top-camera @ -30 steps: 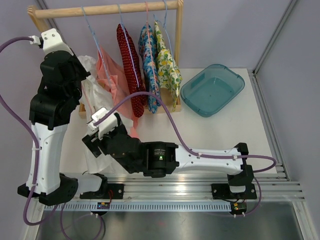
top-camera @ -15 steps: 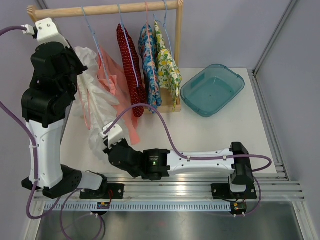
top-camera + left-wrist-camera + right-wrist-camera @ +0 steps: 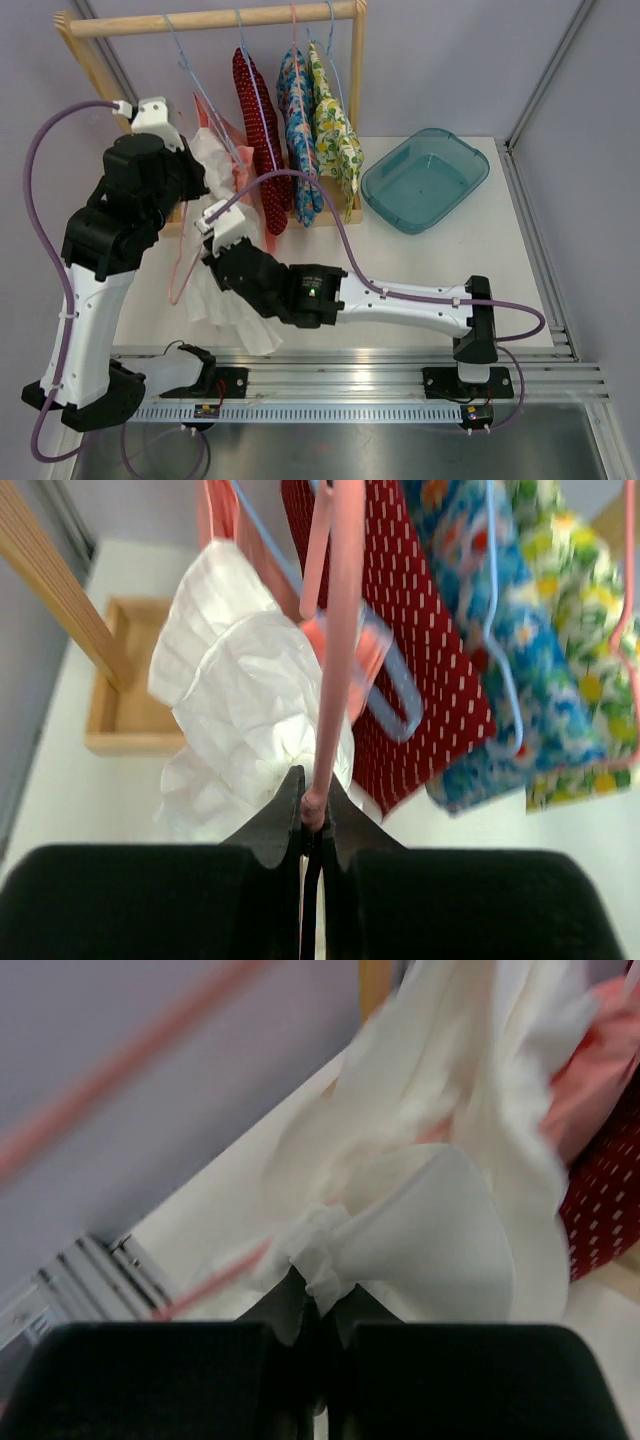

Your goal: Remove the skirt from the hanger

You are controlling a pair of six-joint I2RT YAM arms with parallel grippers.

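Where the left side of the desk runs from the rack's foot to the near edge, the white skirt (image 3: 232, 305) hangs bunched between the two arms, its lower hem close to the near edge. The left hand (image 3: 312, 818) is pinched fully closed on the neck of a pink hanger (image 3: 342, 620), whose rod rises straight up from the fingers in the left wrist view. The skirt's ruffled cloth lies against that rod on its left side; whether a clip holds it there cannot be told. The right hand (image 3: 318, 1290) is closed tight on a gathered fold of the skirt, with the rest of the cloth fanning up and away from its fingers.

Along the far-left part of the desk stands a wooden rack (image 3: 210, 18) carrying a red dotted garment (image 3: 258, 120), a blue flowered garment (image 3: 298, 110) and a yellow flowered garment (image 3: 336, 125). A teal bin (image 3: 470, 160) sits toward the far-right corner, well apart from both hands.
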